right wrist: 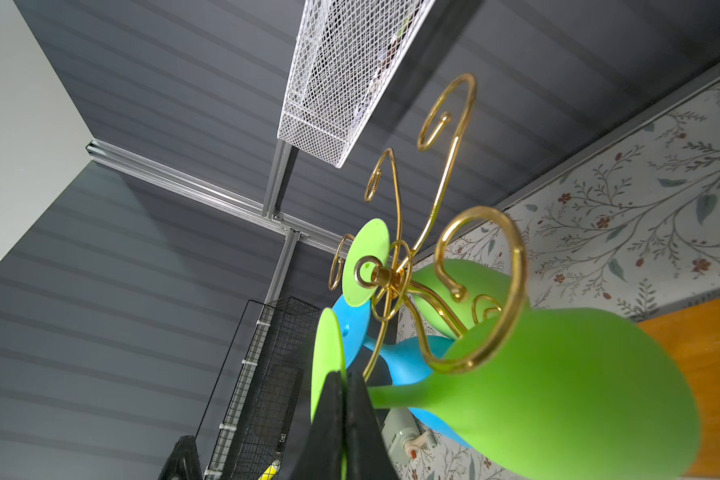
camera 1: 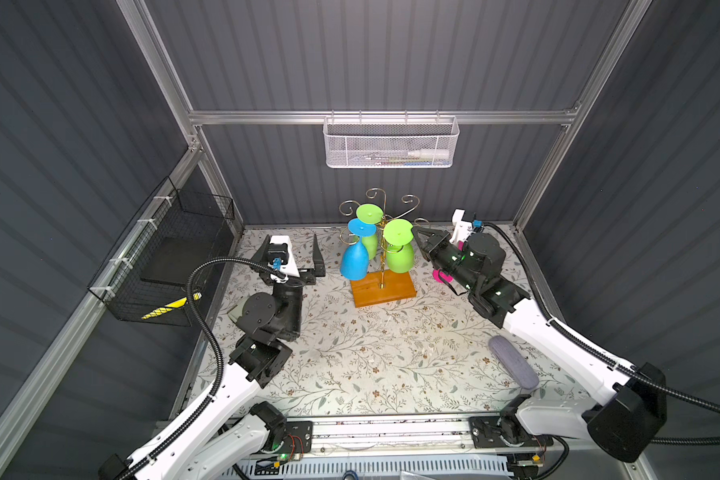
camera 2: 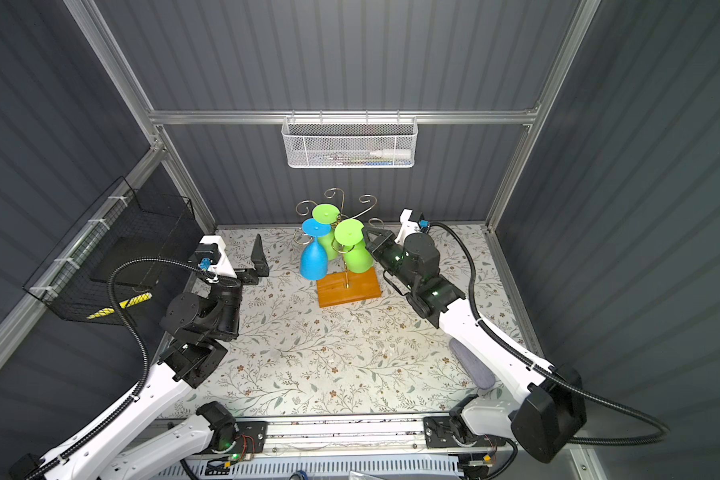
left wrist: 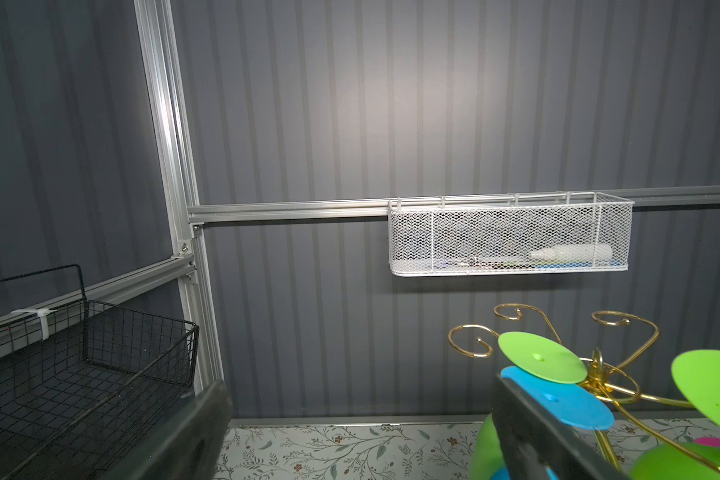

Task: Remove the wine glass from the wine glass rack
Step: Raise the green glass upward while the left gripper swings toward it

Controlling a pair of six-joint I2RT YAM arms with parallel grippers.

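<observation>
The wine glass rack [camera 1: 382,286] [camera 2: 348,286] is a gold wire stand with scroll arms on an orange-brown wooden base, at the back middle in both top views. Three wine glasses hang upside down on it: a green one [camera 1: 401,258] [right wrist: 558,395] on the right, a blue one [camera 1: 354,261] [left wrist: 566,401] on the left and a second green one [camera 1: 369,213] behind. My right gripper [camera 1: 417,233] [right wrist: 345,379] is shut on the rim of the right green glass's foot disc [right wrist: 327,357]. My left gripper [camera 1: 298,259] [left wrist: 358,436] stands open and empty, left of the blue glass.
A black wire basket [camera 1: 163,257] hangs on the left wall and a white mesh basket [camera 1: 391,143] on the back rail. A grey-purple oblong case [camera 1: 513,368] lies at the right. Something pink [camera 1: 439,275] shows under my right wrist.
</observation>
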